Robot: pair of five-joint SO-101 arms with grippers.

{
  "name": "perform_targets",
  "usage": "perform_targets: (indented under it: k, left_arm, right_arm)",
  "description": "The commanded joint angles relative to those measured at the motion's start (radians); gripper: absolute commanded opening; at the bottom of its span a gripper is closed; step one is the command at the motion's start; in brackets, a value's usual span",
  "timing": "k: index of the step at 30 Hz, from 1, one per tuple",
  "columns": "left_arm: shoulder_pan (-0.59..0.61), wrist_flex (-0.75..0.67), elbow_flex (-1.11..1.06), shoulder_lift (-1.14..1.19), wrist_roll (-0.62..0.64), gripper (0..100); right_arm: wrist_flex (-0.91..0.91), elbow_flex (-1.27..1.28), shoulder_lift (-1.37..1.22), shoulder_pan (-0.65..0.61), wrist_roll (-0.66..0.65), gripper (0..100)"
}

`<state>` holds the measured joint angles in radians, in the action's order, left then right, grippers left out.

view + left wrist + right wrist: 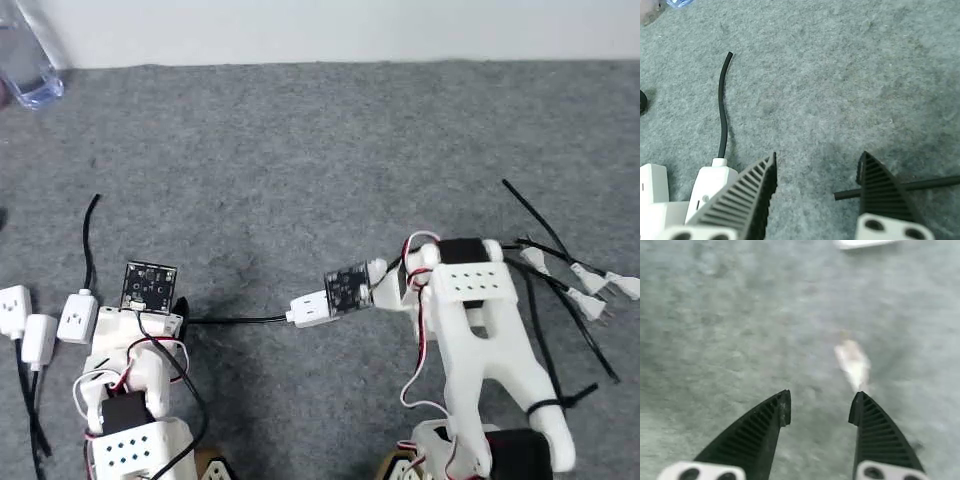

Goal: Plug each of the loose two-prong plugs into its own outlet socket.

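- High view shows you a grey, felt-like counter (300, 150) with a fuzzy nap. The left arm (135, 445) and right arm (480, 340) on it are white plastic with red and black wiring.
- Your loose two-prong plugs (592, 283) lie at the right, just beside the right arm. They are small white heads on thin black leads, fanned out toward the right edge, with long axes roughly left to right. The prongs are too small to read.
- Three white, blocky outlet sockets (40, 338) sit at the left beside the left arm, with long axes near to far. The rightmost socket (710, 185) has a round black socket cord (722, 110) that leaves its far end and runs toward the far side.
- A white connector (310, 308) lies mid-counter, long axis left to right. Its connector cord (235, 320) leaves the left end toward the left arm, and the right arm's wrist sits over the right end.
- Your left jaws stand open and hold nothing. Their black, ribbed, wedge-shaped fingers (752, 195) are spread above bare counter, with the rightmost socket just beside one of them.
- Your right jaws are also open and hold nothing. Another loose plug, blurred in the right wrist view, lies just past one ribbed finger and is not clamped.
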<state>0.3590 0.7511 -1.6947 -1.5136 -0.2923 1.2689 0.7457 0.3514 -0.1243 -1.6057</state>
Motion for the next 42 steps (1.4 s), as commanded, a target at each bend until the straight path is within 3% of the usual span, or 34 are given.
perform_targets:
  k: [1, 3, 7, 14, 26, 42]
  left_arm:
    - [0.008, 0.002, 0.005, -0.012, -0.008, 25]
    - [0.008, 0.002, 0.005, -0.012, -0.008, 25]
    - [0.008, 0.002, 0.005, -0.012, -0.008, 25]
    - [0.006, 0.002, 0.005, -0.012, -0.008, 25]
    - [0.005, 0.002, 0.005, -0.012, -0.008, 25]
    - [0.006, 0.002, 0.005, -0.012, -0.008, 25]
  right_arm:
    - [-0.056, 0.017, 0.031, 0.01, 0.009, 9.8]
    - [-0.09, 0.031, 0.031, 0.01, 0.006, 4.3]
    - [-0.134, 0.063, 0.03, 0.015, -0.069, 3.6]
    - [-0.248, 0.029, -0.127, 0.013, -0.075, 3.9]
    - [-0.166, -0.299, -0.366, -0.031, -0.072, 4.0]
    - [-0.166, -0.419, -0.467, -0.091, 0.005, 4.1]
